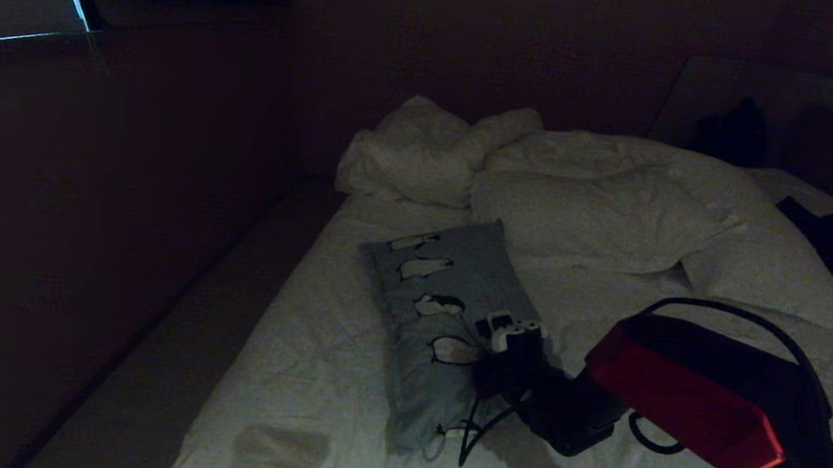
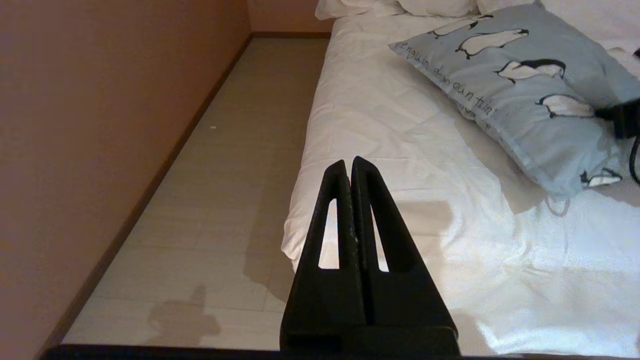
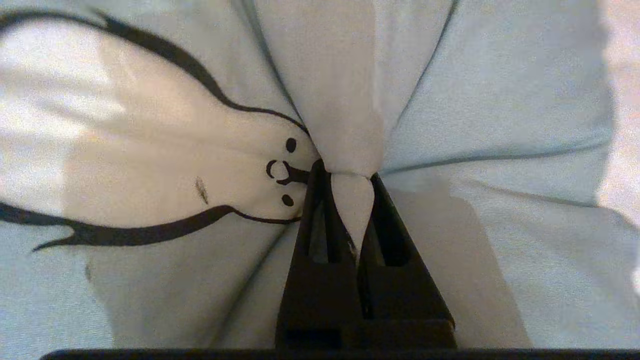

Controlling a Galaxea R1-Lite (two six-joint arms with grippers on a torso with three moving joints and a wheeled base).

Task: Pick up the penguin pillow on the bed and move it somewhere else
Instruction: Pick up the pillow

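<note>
pillow grab on: right gripper [image 3: 346, 176] clamped on a bunched fold of the penguin pillow [image 1: 439, 320], right by a printed penguin's face. pillow lies on the bed [image 1: 311, 377] near its left edge, w/ rumpled white duvet [image 1: 618, 200] behind. left gripper [image 2: 348, 167] pressed closed, empty, hanging over the bed's corner & floor [image 2: 240, 165].

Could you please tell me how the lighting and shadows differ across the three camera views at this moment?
Head view: very dim, with the wall nearly black and only the wrinkled white bed and the light blue-grey penguin pillow readable. Left wrist view: brightly lit, with glare on the bedding near the shut left gripper. Right wrist view: unevenly lit, the right gripper casting a soft shadow across the pinched fabric.
</note>
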